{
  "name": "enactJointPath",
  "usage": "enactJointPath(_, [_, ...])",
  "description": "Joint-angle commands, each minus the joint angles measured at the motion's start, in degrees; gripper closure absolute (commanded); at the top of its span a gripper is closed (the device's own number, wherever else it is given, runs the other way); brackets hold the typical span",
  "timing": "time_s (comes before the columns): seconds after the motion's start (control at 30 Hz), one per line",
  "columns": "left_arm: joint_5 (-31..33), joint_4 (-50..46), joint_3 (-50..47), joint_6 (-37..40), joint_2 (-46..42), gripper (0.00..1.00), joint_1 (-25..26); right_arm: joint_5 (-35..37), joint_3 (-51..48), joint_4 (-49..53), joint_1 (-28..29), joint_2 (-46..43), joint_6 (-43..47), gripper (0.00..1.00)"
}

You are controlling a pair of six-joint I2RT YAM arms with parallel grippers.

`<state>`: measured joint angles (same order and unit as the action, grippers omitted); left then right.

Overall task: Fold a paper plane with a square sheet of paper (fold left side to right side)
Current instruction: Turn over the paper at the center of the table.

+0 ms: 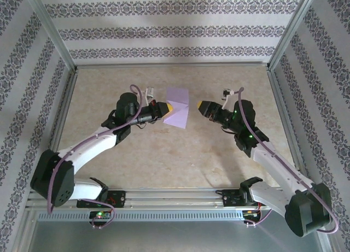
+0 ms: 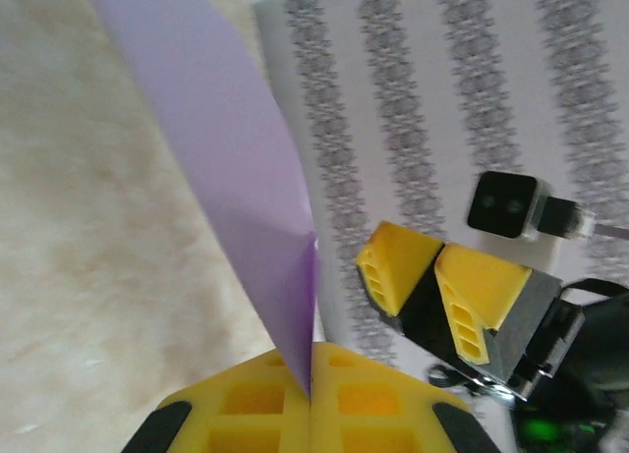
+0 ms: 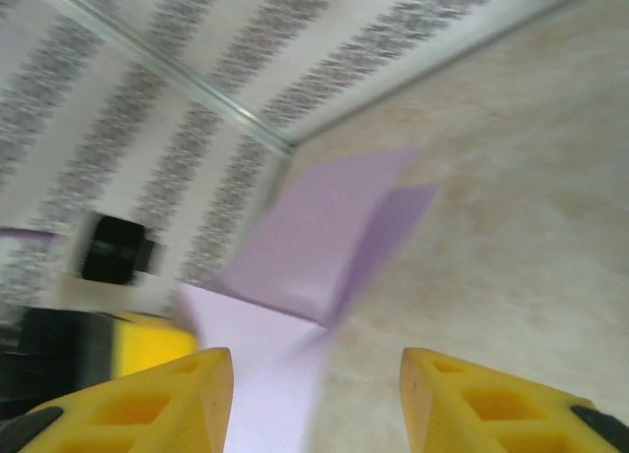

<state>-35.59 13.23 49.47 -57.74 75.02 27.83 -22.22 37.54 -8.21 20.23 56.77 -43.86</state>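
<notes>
- The yellow fingers (image 2: 256, 414) of my left gripper (image 2: 310, 399) were pressed together, clamped on one edge of the thin lavender-purple square sheet of paper (image 2: 226, 158), which came up out of the seam between them.
- From that pinch the sheet ran up and away in the left wrist view, with a crease bending it just above the fingertips.
- My right gripper (image 3: 314, 369) had its yellow fingers (image 3: 472, 404) parted to a middling gap and gripped nothing.
- In the right wrist view the sheet lay ahead of that gap, folded into two panels meeting at a ridge. A paler, blurred part reached down between the fingers, nearer the one on the picture's left. I could not tell whether it touched that finger.
- From above, the sheet sat between the two grippers, the left one at its left edge, the right one just beside its right edge.
- It lay over the far middle of the beige marbled tabletop (image 1: 164, 153).
</notes>
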Motion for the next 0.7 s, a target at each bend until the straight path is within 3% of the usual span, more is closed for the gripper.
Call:
enactJointPath(0.0, [7.9,-28.0,6.8,17.3,-2.9,0.98,1.1,11.2,1.7,19.5,-0.7,-3.1,11.4,0.47])
enactJointPath(0.1, [19.0,-45.0,14.5,25.7,-1.5,1.00,4.1,18.7,3.2,29.0,-1.1,-4.2,15.5,0.40])
enactJointPath(0.3, [51.5,-72.9,32.7,33.7,9.8,1.00,16.2,30.2,6.0,41.2,-2.9,-2.4,19.5,0.15])
enactJointPath(0.43, [65.1,-82.7,41.0,32.6,18.7,1.00,22.1,30.6,5.3,42.2,-5.2,-3.1,19.3,0.02])
enactJointPath(0.53, [73.9,-89.4,45.9,28.9,26.0,1.00,25.3,30.9,4.4,41.8,-6.4,-4.8,18.7,0.02])
enactJointPath(0.67, [79.5,-101.5,54.8,20.3,39.1,1.00,27.8,31.5,2.4,40.8,-7.6,-7.9,18.0,0.02])
